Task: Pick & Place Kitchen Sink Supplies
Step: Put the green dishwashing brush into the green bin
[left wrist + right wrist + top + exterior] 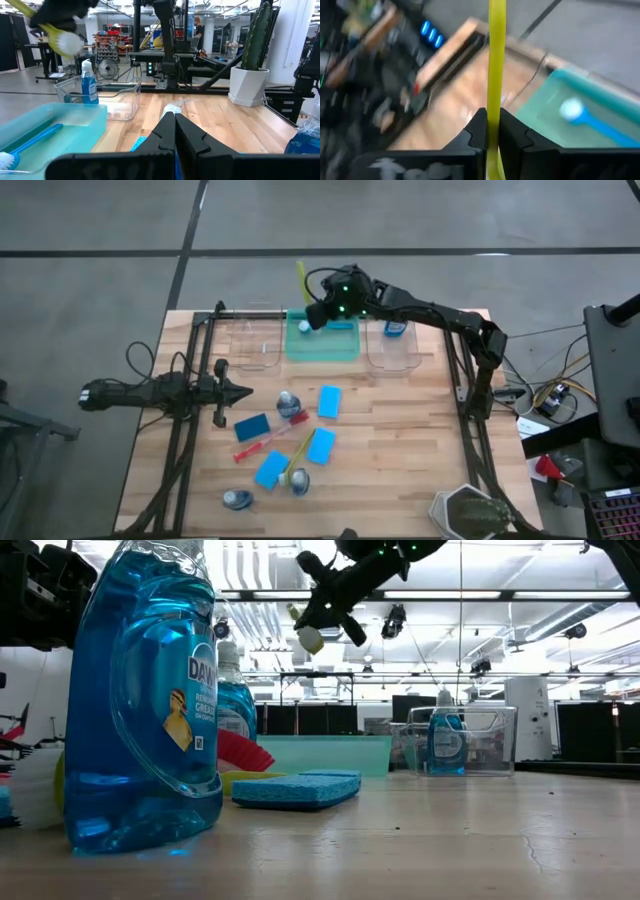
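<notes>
The right gripper [318,313] hung above the green bin [322,350] at the far edge of the table [400,450], its jaws clamped on the handle of a yellow dish brush [496,60], whose handle stuck out toward the far side and whose white bristle head [311,639] showed below the fingers in the low view. A blue dish brush [325,326] lay inside the green bin. To the right of that bin stood a clear bin [393,355] with one bottle of blue liquid [395,328] upright in it, and to the left of the green bin sat a second clear bin [252,350]. The left gripper [243,392] hung well above the left part of the table with its jaws shut on nothing. On the table near the middle lay four blue sponges [329,401], a red dish brush [268,440], another yellow dish brush [298,452] and three more bottles [289,404], one of them filling the near left of the low view [140,690]. A potted cactus [470,515] stood at the near right corner.
</notes>
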